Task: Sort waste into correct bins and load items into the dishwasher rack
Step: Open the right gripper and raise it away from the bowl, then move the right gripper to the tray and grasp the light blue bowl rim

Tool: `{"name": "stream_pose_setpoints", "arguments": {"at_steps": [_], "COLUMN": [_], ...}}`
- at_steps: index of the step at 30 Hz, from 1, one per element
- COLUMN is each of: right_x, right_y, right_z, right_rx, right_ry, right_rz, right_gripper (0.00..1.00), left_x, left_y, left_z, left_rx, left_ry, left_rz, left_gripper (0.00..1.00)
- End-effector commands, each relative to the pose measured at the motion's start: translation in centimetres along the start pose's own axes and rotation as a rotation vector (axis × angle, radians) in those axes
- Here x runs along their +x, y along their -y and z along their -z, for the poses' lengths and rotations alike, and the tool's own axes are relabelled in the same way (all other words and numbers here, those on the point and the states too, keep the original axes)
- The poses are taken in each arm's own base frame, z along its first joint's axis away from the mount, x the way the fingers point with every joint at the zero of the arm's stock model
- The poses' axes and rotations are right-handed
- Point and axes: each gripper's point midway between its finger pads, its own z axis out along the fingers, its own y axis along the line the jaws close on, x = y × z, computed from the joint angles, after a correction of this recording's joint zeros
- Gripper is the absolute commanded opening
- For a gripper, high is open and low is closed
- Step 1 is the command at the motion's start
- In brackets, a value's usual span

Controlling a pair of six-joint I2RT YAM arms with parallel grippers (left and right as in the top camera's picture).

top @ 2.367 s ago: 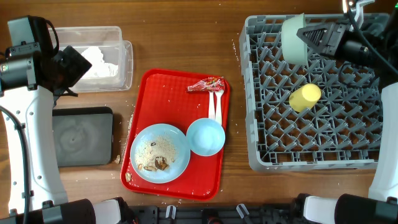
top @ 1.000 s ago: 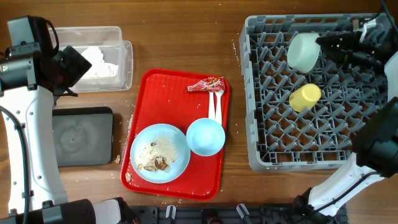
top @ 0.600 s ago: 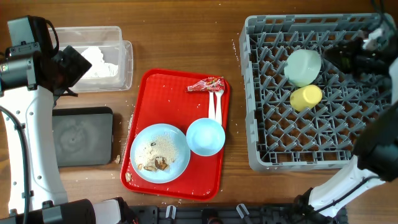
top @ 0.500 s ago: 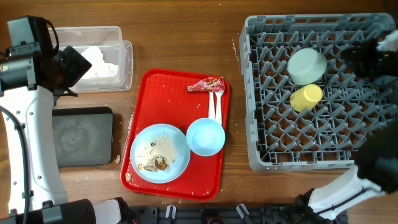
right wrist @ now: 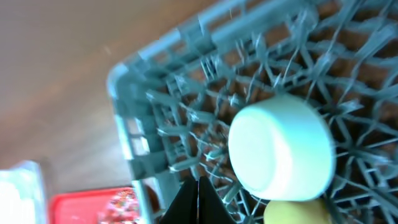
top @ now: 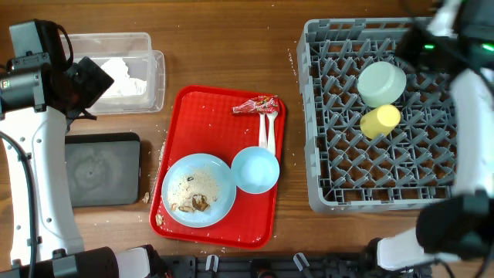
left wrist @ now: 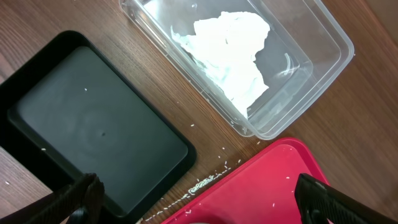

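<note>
Rack loading is judged to be the step in hand. The dishwasher rack takes up the right of the table and carries two items. A pale green bowl sits mouth down on the pegs towards the far side, and a yellow cup lies on its side just beside it. The right gripper hangs above the rack's far side, its fingers pinched together on nothing, clear of the bowl.

The next move calls for the right gripper to reach down and grip the pale green bowl, while the remaining items lie on the red serving tray. The left gripper hovers with its fingers spread wide and empty between the clear tub, which holds white napkins, and the black tray, which looks bare.

On the red tray:
- The light blue plate carries brown scraps and crumbs, so it probably needs emptying before racking.
- The smaller light blue bowl touches the plate's rim and may hamper a grip on either.
- The white fork and spoon lie close together, their near ends at the bowl.
- The red wrapper rests at their far ends and is not yet binned.
</note>
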Motion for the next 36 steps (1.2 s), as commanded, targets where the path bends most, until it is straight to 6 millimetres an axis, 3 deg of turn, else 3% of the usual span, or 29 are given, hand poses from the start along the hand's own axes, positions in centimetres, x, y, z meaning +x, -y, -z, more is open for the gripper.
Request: {"name": "stream_pose_setpoints", "arguments": {"at_steps": [1, 4, 11, 16, 19, 22, 23, 25, 26, 32, 36], "right_x": [2.1, 3.1, 2.6, 2.8, 2.2, 2.6, 3.0, 4.0, 5.3, 9.6, 10.4], "right_y": [2.8, 5.8, 11.1, 10.4, 6.1, -1.7, -4.0, -6.8, -8.6, -12.8, -13.4], "right_z": [-5.5, -7.8, -5.3, -3.5, -1.0, 2.1, 3.4, 5.3, 6.3, 5.6, 5.2], "right_rx": [0.169, 0.305, 0.571, 0.560, 0.390, 0.066, -0.014, -0.077, -0.107, -0.161, -0.093], "right_ry": [-0.100, -0.141, -0.087, -0.088, -0.046, -0.029, -0.016, 0.001, -0.007, -0.091, -0.072], "right_rz": [0.026, -0.040, -0.103, -0.118, -0.088, 0.062, 0.104, 0.157, 0.204, 0.307, 0.304], "right_gripper": [0.04, 0.04, 0.04, 0.04, 0.04, 0.04, 0.05, 0.06, 0.08, 0.09, 0.08], "left_x": [-0.2, -0.2, -0.2, -0.2, -0.2, -0.2, -0.2, -0.2, -0.2, -0.2, -0.2], "left_y": [-0.2, -0.2, -0.2, -0.2, -0.2, -0.2, -0.2, -0.2, -0.2, -0.2, -0.2], "left_z": [0.1, 0.1, 0.1, 0.1, 0.1, 0.1, 0.1, 0.1, 0.1, 0.1, 0.1], "left_rx": [-0.007, -0.007, -0.007, -0.007, -0.007, -0.007, -0.007, -0.007, -0.007, -0.007, -0.007], "left_ry": [0.008, 0.008, 0.008, 0.008, 0.008, 0.008, 0.008, 0.008, 0.008, 0.008, 0.008], "left_rz": [0.013, 0.013, 0.013, 0.013, 0.013, 0.013, 0.013, 0.013, 0.013, 0.013, 0.013], "left_gripper": [1.00, 1.00, 1.00, 1.00, 1.00, 1.00, 1.00, 1.00, 1.00, 1.00, 1.00]}}
